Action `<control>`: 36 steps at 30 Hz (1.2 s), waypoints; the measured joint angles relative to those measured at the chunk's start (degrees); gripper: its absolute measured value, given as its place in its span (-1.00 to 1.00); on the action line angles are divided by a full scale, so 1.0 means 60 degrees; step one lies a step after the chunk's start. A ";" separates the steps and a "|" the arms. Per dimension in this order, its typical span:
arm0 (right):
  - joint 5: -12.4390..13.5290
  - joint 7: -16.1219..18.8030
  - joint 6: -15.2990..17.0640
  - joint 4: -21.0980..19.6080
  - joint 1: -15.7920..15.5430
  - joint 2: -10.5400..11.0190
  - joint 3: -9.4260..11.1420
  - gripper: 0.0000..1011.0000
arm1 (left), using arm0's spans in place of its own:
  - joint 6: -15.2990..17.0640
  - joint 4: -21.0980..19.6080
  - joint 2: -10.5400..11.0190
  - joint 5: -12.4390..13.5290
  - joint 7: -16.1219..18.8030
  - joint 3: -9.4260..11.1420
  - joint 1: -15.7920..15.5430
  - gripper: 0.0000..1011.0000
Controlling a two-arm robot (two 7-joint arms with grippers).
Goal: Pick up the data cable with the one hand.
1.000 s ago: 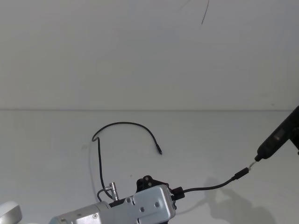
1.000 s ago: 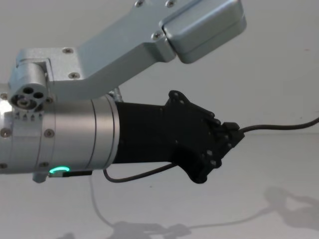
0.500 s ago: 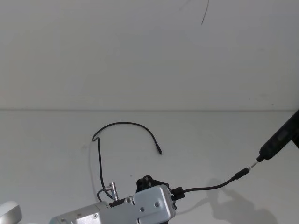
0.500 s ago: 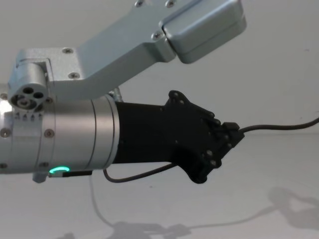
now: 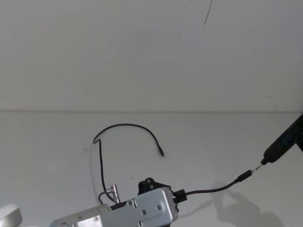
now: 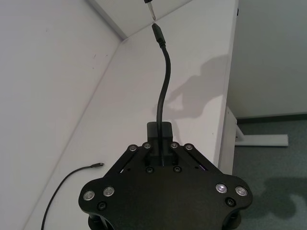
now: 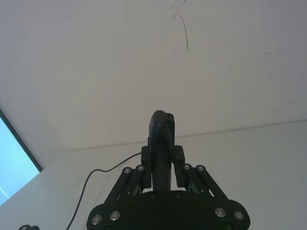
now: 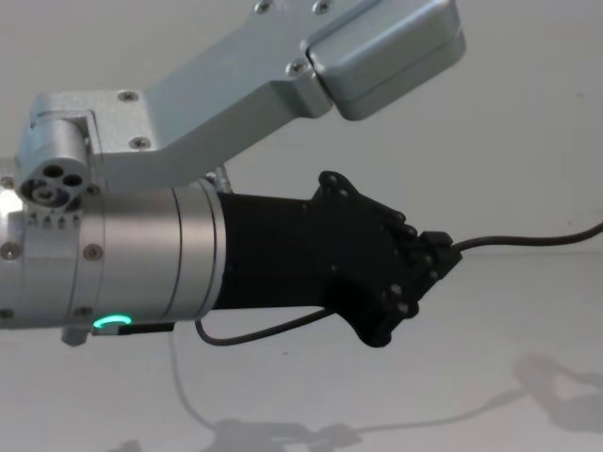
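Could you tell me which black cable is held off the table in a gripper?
The data cable, clamped at one end by the left gripper, juts out above the table. The cable's other end lies loose, curved on the table farther back.

The left gripper (image 8: 443,254) reaches forward on its thick silver arm (image 8: 104,254), green ring light lit, jaws clamped on the data cable (image 5: 213,189). The right gripper (image 7: 162,143), off to the right of the left one, has its jaws clamped on a dark pointed tool (image 5: 284,142).
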 joint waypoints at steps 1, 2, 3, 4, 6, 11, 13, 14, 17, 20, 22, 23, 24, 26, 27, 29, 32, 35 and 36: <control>0.0000 -0.0002 -0.0010 0.0005 -0.0002 0.0000 -0.0005 -0.47 | 0.0000 0.0001 0.0000 0.0000 0.0000 0.0000 0.0000 -0.91; 0.0001 -0.0006 -0.0021 0.0010 -0.0004 0.0000 -0.0012 -0.47 | 0.0000 0.0000 0.0000 0.0000 0.0000 0.0000 0.0000 -0.91; 0.0003 -0.0014 -0.0037 0.0016 -0.0010 0.0000 -0.0024 -0.47 | 0.0000 0.0000 0.0000 0.0000 0.0000 -0.0001 0.0000 -0.91; 0.0004 -0.0017 -0.0044 0.0019 -0.0012 0.0000 -0.0031 -0.47 | 0.0000 0.0000 0.0000 0.0000 0.0001 0.0000 0.0000 -0.91; 0.0007 -0.0030 -0.0074 0.0027 -0.0015 0.0000 -0.0050 -0.47 | 0.0000 0.0000 0.0000 0.0000 0.0000 0.0000 0.0000 -0.91; 0.0025 -0.0054 -0.0111 0.0040 -0.0014 0.0010 -0.0089 -0.47 | 0.0000 0.0000 0.0000 0.0000 0.0000 -0.0001 0.0000 -0.91; 0.0040 -0.0072 -0.0128 0.0044 -0.0008 0.0018 -0.0105 -0.47 | 0.0000 0.0000 0.0000 0.0000 0.0000 -0.0001 0.0000 -0.91; 0.0044 -0.0075 -0.0136 0.0045 -0.0006 0.0021 -0.0112 -0.47 | 0.0000 0.0000 0.0000 0.0000 0.0000 0.0000 0.0000 -0.91; 0.0063 -0.0089 -0.0155 0.0048 -0.0001 0.0028 -0.0137 -0.47 | 0.0000 0.0000 0.0000 0.0000 0.0001 0.0000 0.0000 -0.91; 0.0078 -0.0109 -0.0173 0.0050 0.0004 0.0036 -0.0158 -0.47 | 0.0000 0.0000 0.0000 0.0000 0.0000 0.0000 0.0000 -0.91; 0.0093 -0.0134 -0.0179 0.0050 0.0006 0.0044 -0.0175 -0.47 | 0.0000 0.0000 0.0000 0.0000 0.0000 0.0000 0.0000 -0.91; 0.0100 -0.0142 -0.0181 0.0050 0.0007 0.0048 -0.0180 -0.47 | 0.0000 0.0000 -0.0001 0.0000 0.0000 0.0000 0.0000 -0.91; 0.0105 -0.0148 -0.0183 0.0050 0.0007 0.0050 -0.0183 -0.47 | 0.0000 0.0000 0.0000 0.0000 0.0000 -0.0001 0.0000 -0.91; 0.0117 -0.0160 -0.0189 0.0050 0.0009 0.0056 -0.0195 -0.47 | 0.0000 0.0000 0.0000 0.0000 0.0000 0.0000 0.0000 -0.91; 0.0120 -0.0164 -0.0191 0.0050 0.0009 0.0058 -0.0200 -0.47 | 0.0000 0.0000 0.0000 0.0000 0.0000 0.0000 0.0000 -0.91; 0.0129 -0.0175 -0.0198 0.0049 0.0011 0.0063 -0.0211 -0.47 | 0.0000 0.0000 0.0000 0.0000 0.0000 0.0000 -0.0001 -0.91; 0.0137 -0.0188 -0.0207 0.0050 0.0013 0.0069 -0.0220 -0.47 | 0.0000 0.0000 0.0000 0.0000 0.0000 0.0000 -0.0001 -0.91; 0.0144 -0.0198 -0.0211 0.0049 0.0015 0.0072 -0.0228 -0.47 | 0.0001 0.0000 0.0000 0.0000 0.0000 0.0000 0.0000 -0.91; 0.0145 -0.0201 -0.0212 0.0049 0.0017 0.0073 -0.0230 -0.47 | 0.0000 0.0000 0.0000 0.0000 0.0000 0.0000 0.0000 -0.91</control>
